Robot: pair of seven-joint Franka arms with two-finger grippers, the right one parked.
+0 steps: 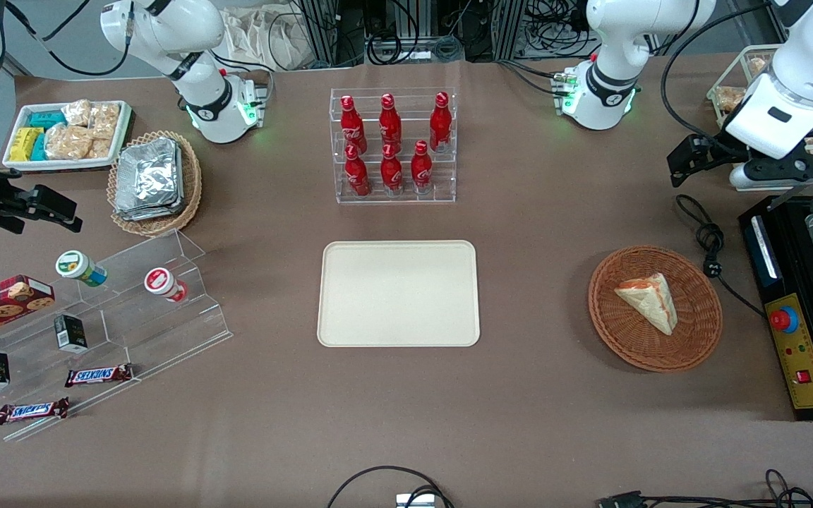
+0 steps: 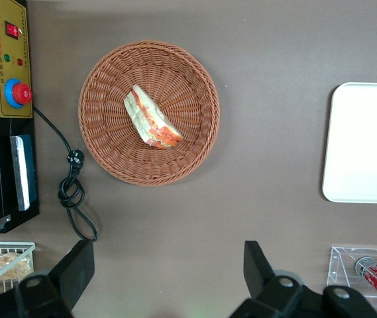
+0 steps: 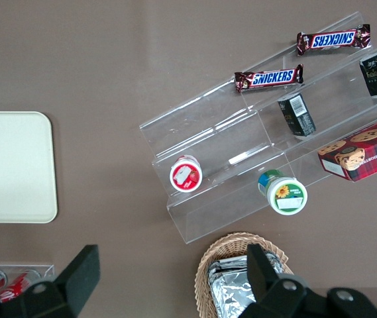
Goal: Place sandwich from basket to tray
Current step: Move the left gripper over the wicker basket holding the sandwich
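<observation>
The sandwich [image 1: 650, 300] [image 2: 152, 119], a pale wedge with red and orange filling along one edge, lies in the round reddish-brown wicker basket [image 1: 611, 331] [image 2: 108, 152]. The cream tray [image 1: 398, 293] [image 2: 367, 142] lies bare at the table's middle, toward the parked arm's end from the basket. My left gripper [image 1: 787, 169] [image 2: 167, 255] hangs high above the table, farther from the front camera than the basket. It is open, with bare brown table between its wide-apart fingers.
A black control box [image 1: 791, 353] [image 2: 9, 99] with a red button sits beside the basket, and a black cable [image 1: 710, 240] [image 2: 72, 192] coils between them. A clear rack of red bottles [image 1: 392, 144] [image 2: 374, 271] stands farther from the front camera than the tray.
</observation>
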